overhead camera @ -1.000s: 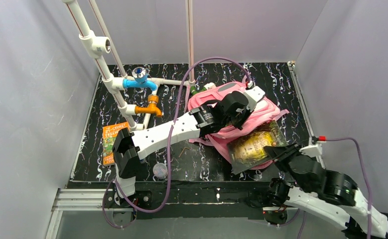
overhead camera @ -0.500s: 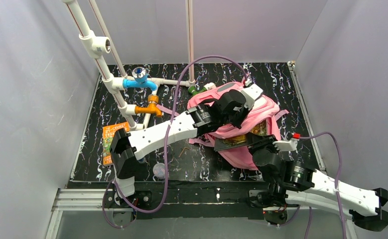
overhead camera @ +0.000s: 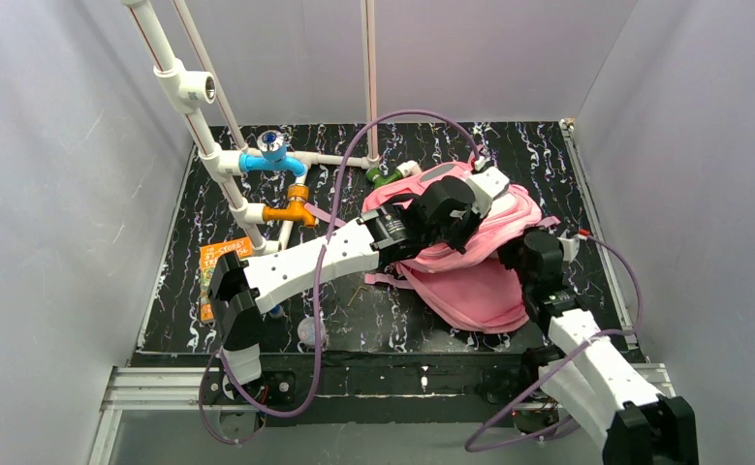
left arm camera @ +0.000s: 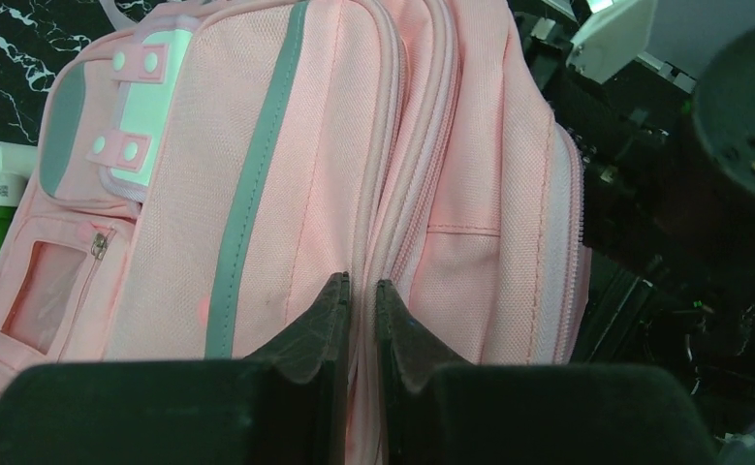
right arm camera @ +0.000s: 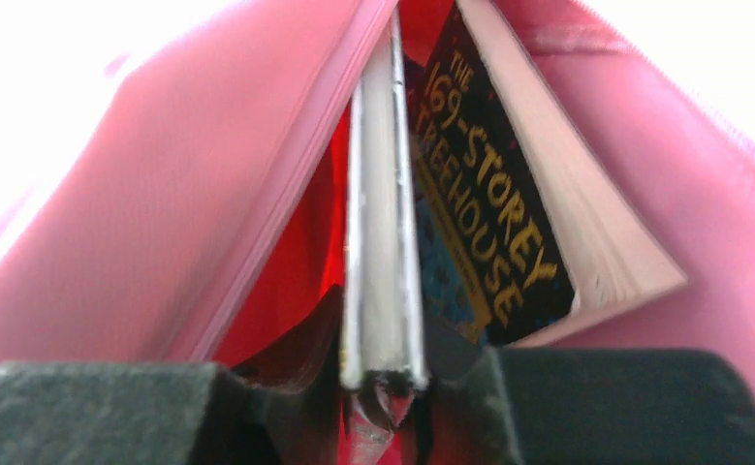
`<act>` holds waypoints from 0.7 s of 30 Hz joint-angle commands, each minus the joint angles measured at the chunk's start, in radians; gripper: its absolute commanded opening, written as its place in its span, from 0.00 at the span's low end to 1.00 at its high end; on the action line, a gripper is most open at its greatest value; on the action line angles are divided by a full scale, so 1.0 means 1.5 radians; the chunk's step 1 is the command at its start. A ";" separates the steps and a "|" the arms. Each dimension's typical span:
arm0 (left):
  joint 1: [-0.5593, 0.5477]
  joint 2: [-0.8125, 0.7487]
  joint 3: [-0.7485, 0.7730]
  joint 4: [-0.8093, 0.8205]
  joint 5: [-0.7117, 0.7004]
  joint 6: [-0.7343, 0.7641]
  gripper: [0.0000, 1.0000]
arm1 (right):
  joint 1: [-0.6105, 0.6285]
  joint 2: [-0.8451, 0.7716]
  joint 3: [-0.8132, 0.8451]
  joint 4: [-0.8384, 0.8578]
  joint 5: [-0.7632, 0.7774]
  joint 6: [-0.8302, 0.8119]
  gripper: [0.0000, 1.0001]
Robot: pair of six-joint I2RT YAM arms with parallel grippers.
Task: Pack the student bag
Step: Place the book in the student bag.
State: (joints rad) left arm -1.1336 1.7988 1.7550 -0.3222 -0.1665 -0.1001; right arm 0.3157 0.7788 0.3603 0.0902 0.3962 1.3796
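Cloth of the pink bag (overhead camera: 470, 286), right of centre on the table (overhead camera: 538, 145), looks soft, light and floppy, so its zip seam seems the best handhold: left gripper (left arm camera: 359, 291) pinches it, while right gripper (right arm camera: 383, 387), inside the opening, clamps a thin flat item (right arm camera: 381, 194) beside a book (right arm camera: 494, 223)

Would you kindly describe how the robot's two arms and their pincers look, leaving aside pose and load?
The left arm and the right arm are both built from white shell links joined by chunky black joint housings. A purple cable loops loosely along the left arm, and a similar one trails along the right arm. The left pincer and the right pincer have matt black, wedge-shaped fingers.
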 commanded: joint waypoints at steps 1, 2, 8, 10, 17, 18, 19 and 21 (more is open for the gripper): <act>0.001 -0.055 0.009 0.017 0.012 0.003 0.00 | -0.106 0.099 0.025 0.028 -0.219 -0.164 0.41; 0.001 -0.053 0.010 0.017 0.013 0.001 0.00 | -0.117 0.115 0.036 -0.001 -0.229 -0.197 0.53; 0.003 -0.053 0.006 0.020 0.013 -0.002 0.00 | -0.142 0.053 0.098 -0.260 -0.209 -0.318 0.93; 0.004 -0.052 0.005 0.020 0.015 -0.006 0.00 | -0.142 0.020 0.134 -0.362 -0.193 -0.357 0.98; 0.008 -0.057 -0.011 0.030 0.022 -0.013 0.00 | -0.142 -0.109 0.155 -0.486 -0.227 -0.425 0.98; 0.007 -0.058 -0.013 0.032 0.025 -0.013 0.00 | -0.142 -0.114 0.134 -0.461 -0.246 -0.426 0.96; 0.007 -0.057 -0.012 0.033 0.027 -0.015 0.00 | -0.142 -0.114 0.117 -0.430 -0.295 -0.428 0.89; 0.007 -0.056 -0.008 0.032 0.033 -0.017 0.00 | -0.142 -0.121 0.098 -0.386 -0.331 -0.412 0.75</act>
State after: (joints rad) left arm -1.1275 1.7988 1.7378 -0.3183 -0.1329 -0.1135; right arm 0.1055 0.6037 0.5648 -0.5488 0.0521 0.7971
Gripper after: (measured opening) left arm 0.075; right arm 0.842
